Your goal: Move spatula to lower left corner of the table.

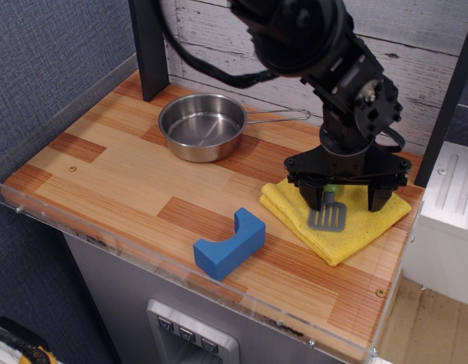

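Note:
The spatula (pixel 328 218) lies on a yellow cloth (pixel 346 236) at the right of the wooden table (pixel 120 178). Its grey slotted blade points toward the front. Its green handle is almost fully hidden under my gripper (pixel 343 199). The black gripper is open and low over the cloth, with one finger on each side of the handle. I cannot tell whether the fingers touch the handle. The table's lower left corner (pixel 21 189) is far to the left of the gripper.
A steel pan (pixel 202 125) with a wire handle stands at the back middle. A blue block (pixel 228 243) lies near the front edge, left of the cloth. A black post (pixel 149 45) stands at the back left. A clear acrylic rim (pixel 142 250) edges the table.

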Tool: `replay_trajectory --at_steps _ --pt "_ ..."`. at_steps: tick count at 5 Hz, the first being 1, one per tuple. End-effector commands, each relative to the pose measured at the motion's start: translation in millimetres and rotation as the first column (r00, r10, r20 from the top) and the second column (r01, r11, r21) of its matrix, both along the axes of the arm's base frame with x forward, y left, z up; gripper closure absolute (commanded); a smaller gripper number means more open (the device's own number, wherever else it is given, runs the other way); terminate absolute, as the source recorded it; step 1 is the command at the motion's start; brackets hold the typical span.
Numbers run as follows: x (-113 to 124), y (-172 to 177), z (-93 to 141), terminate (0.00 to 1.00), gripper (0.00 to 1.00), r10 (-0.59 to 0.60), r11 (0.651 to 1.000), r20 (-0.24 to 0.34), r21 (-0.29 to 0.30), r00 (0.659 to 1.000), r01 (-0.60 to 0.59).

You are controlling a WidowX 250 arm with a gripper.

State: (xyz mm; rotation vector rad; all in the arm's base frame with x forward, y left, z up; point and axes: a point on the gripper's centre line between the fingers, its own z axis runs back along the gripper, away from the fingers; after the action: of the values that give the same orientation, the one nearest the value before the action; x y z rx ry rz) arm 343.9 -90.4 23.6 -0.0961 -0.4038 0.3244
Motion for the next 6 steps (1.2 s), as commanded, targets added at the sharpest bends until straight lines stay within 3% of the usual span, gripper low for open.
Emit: replay_trajectory --at_steps 1,2,6 --pt "16 5 -1 0.00 0.00 -0.006 1.000 0.025 -0.009 1.000 0.006" --pt "15 5 -2 0.00 1.00 -0.020 1.000 0.023 -0.006 1.000 0.020" --pt "6 -4 10 0.00 1.00 -0.130 0.991 0.071 -0.021 0.989 0.132"
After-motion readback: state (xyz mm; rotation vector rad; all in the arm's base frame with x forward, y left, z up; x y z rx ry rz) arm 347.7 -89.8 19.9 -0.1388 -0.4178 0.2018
